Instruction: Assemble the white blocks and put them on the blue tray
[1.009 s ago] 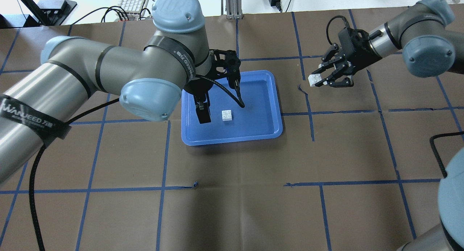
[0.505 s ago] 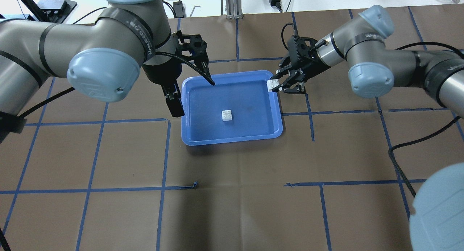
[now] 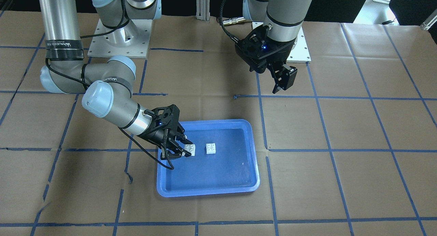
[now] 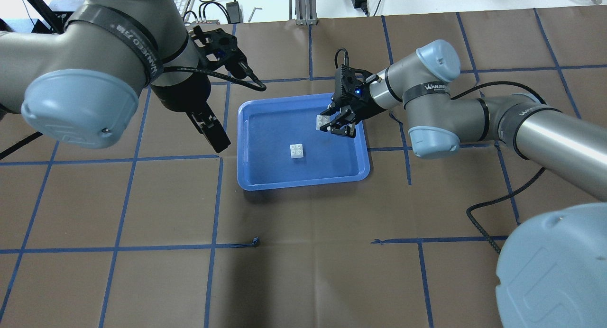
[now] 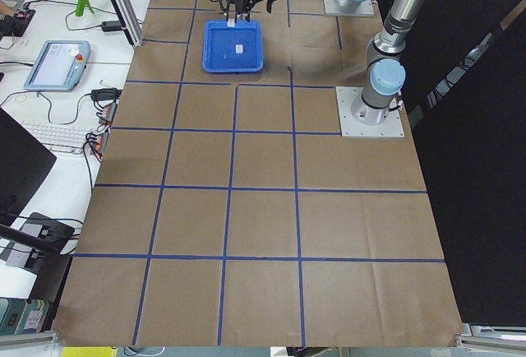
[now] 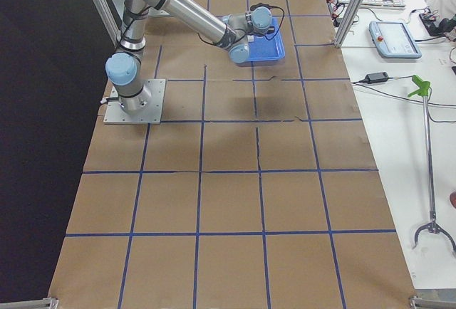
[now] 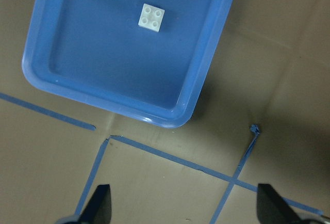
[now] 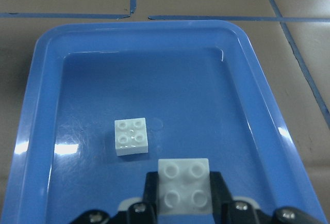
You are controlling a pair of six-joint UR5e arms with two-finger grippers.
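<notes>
The blue tray (image 4: 303, 183) lies at the table's middle. One white block (image 4: 297, 150) sits studs-up on its floor, also seen in the front-facing view (image 3: 211, 148) and the left wrist view (image 7: 152, 17). My right gripper (image 4: 334, 123) is shut on the second white block (image 4: 323, 121) and holds it just above the tray's far right part, close beside the loose block (image 8: 131, 136). The held block (image 8: 184, 185) is studs-up between the fingers. My left gripper (image 7: 185, 208) is open and empty, raised over the table to the left of the tray (image 7: 103, 97).
Brown paper with a grid of blue tape covers the table. A keyboard and cables (image 4: 208, 5) lie beyond the far edge. The arms' base plates (image 3: 119, 38) stand on the robot's side. A black cable (image 4: 493, 200) trails over the table on the right.
My right gripper has carried its white block leftward from the table's right part to over the tray. My left gripper has drawn back from high above the tray to the left.
</notes>
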